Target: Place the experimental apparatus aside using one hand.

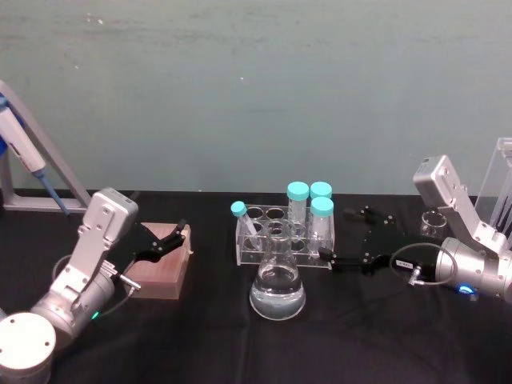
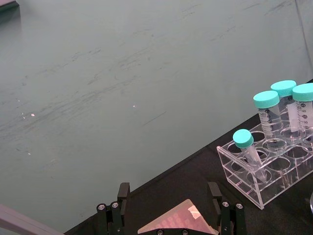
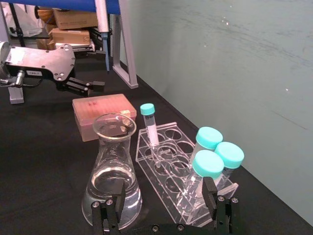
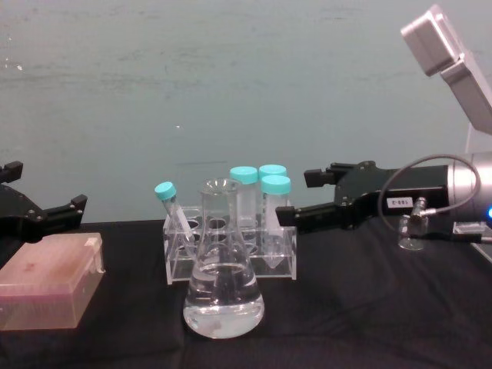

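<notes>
A conical flask (image 1: 277, 290) of clear liquid stands at the table's middle, in front of a clear tube rack (image 1: 258, 243) that holds several teal-capped tubes. Beside the rack's right end hovers my right gripper (image 1: 342, 234), black with a white label and grey cable. It is open with nothing between its fingers. In the right wrist view the flask (image 3: 113, 171) and rack (image 3: 168, 169) lie just ahead of that gripper (image 3: 161, 205). A small glass beaker (image 1: 433, 223) stands at the back right, next to a tall acrylic rack (image 1: 502, 182). From the chest, the gripper (image 4: 300, 198) sits level with the tube caps.
A pink lidded box (image 1: 164, 262) lies on the left. My left gripper (image 1: 162, 240) is parked open just above it. A blue pipette on a grey stand (image 1: 32, 164) is at the far left. Black cloth covers the table, and a green wall is behind.
</notes>
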Controlling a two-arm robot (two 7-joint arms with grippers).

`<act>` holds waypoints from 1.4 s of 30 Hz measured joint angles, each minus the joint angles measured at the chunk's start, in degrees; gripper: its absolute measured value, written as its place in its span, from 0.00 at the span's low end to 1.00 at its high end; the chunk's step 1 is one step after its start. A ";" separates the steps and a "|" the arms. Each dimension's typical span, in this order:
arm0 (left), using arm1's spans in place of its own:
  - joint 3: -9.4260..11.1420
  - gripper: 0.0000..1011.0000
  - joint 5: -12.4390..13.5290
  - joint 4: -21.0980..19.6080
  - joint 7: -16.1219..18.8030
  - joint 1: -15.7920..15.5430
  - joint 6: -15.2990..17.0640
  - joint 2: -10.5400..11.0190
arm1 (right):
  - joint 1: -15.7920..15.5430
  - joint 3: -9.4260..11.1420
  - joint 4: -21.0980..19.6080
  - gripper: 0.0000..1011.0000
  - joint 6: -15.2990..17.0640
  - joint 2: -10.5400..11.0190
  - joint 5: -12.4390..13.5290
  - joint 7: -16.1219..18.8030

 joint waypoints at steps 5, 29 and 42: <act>0.00 0.99 0.00 0.00 0.00 0.00 0.00 0.00 | 0.64 -0.90 0.65 0.99 -0.46 -0.09 0.49 0.68; 0.00 0.99 0.00 0.00 0.00 0.00 0.00 0.00 | 4.35 -4.91 4.88 0.99 -2.86 -1.34 2.52 3.75; 0.00 0.99 0.00 0.00 0.00 0.00 0.00 0.00 | 6.31 -6.11 8.50 0.99 -3.88 -2.96 3.50 5.80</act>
